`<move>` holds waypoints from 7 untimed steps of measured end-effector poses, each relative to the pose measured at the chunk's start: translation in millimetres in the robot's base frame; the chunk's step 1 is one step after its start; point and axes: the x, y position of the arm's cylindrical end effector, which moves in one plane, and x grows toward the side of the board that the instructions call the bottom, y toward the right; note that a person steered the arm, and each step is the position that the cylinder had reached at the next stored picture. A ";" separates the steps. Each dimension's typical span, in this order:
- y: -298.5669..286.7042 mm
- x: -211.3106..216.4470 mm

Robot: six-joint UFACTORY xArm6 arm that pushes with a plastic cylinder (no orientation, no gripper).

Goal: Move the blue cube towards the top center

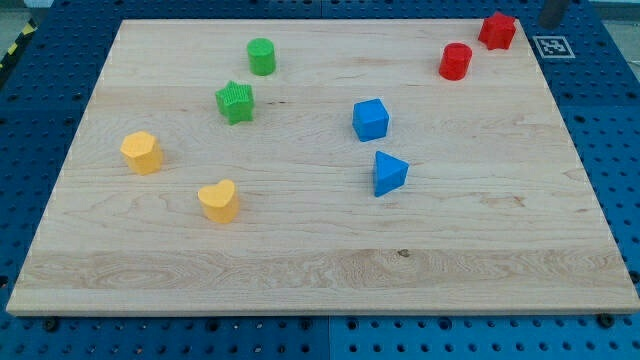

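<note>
Jaws: none fitted; my tip (551, 22) is barely visible at the far right edge, just beside the red block (497, 30), well apart from the blue cube (370, 119). Blue cube sits right of centre on the wooden board (320, 270), one corner pointing near-right, no long axis. Blue triangular block (389, 172) lies just nearer.

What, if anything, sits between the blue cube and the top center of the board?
Nothing visible does: the board above the blue cube is bare up to the top edge. The green cylinder and red cylinder sit well off to either side.
</note>
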 end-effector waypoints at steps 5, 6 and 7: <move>-2.9 119.5; -23.9 157.6; -24.9 165.5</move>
